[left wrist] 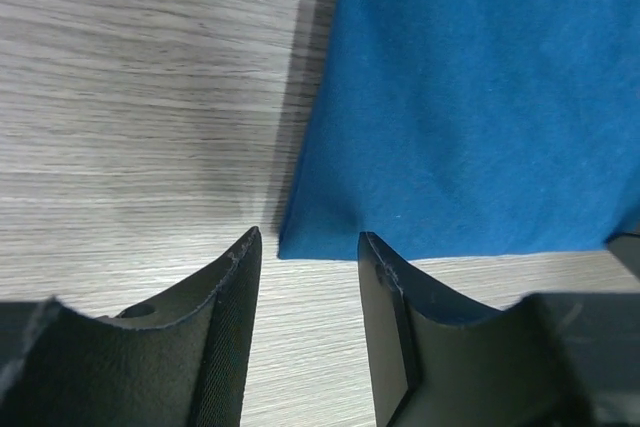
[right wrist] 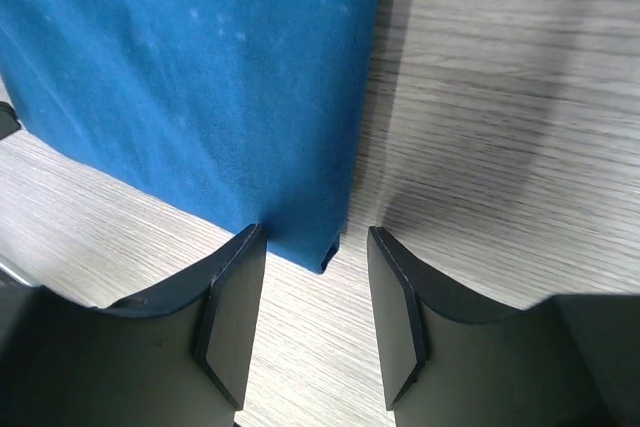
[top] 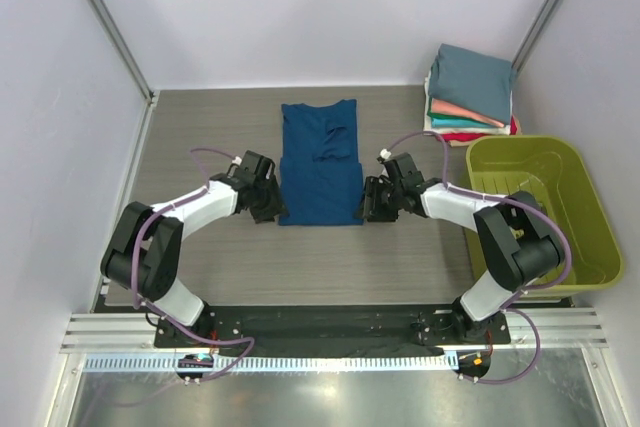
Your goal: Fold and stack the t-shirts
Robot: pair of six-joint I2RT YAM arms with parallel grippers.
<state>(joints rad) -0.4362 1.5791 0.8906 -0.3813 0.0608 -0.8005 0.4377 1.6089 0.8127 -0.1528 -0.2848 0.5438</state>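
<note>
Both grippers were unclenched and gripped nothing. The left gripper (left wrist: 307,237) had its jaws parted around the near left corner of the blue t-shirt (top: 320,162), and the right gripper (right wrist: 315,232) stood the same way at the near right corner, with the cloth's edge just reaching into the gap. The shirt lay flat in the middle of the table (top: 200,127), already narrowed into a long strip with its sides turned in, collar end away from the arms and hem already folded up to the middle. No print showed on the upturned face. That pairing looked deliberate: with one tool at each near corner, the arms could pinch both at once and carry the folded edge toward the collar without skewing the fold — so the next crosswise fold seemed the step in hand, not yet begun. Well apart, at the far right corner, sat the stack of folded t-shirts (top: 470,92), a slate-teal one on top, presumably where this one belonged afterward. Just in front of that pile stood the olive-green basket (top: 590,217), beside the right arm.
</note>
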